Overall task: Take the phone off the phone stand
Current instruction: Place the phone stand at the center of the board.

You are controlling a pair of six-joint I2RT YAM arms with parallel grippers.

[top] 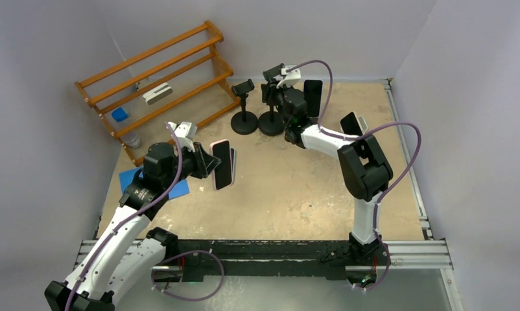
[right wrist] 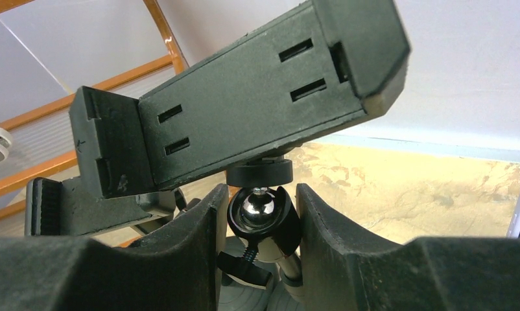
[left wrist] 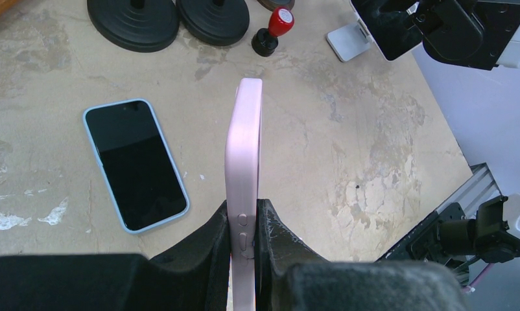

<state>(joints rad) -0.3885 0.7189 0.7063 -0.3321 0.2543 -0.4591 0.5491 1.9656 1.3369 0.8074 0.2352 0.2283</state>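
1. The left gripper (left wrist: 243,206) is clamped across the thickness of the pink phone (left wrist: 243,142), near its side buttons.
2. The phone stands on edge between the fingers, in the air above the table (left wrist: 348,129) and well apart from the stand (right wrist: 244,110).
3. The right gripper (right wrist: 260,190) is closed on the stand's ball joint (right wrist: 262,217), one finger on each side.
4. The stand's clamp sits tilted just above those fingers.
5. Beside the held phone, a blue-cased phone (left wrist: 135,165) lies flat on the table, screen up.
6. Farther off stand two round black bases (left wrist: 134,23) and a red-topped stamp (left wrist: 275,29).
7. A blue mat (top: 155,183) lies under the left arm, and a wooden rack (top: 160,71) fills the far left corner.
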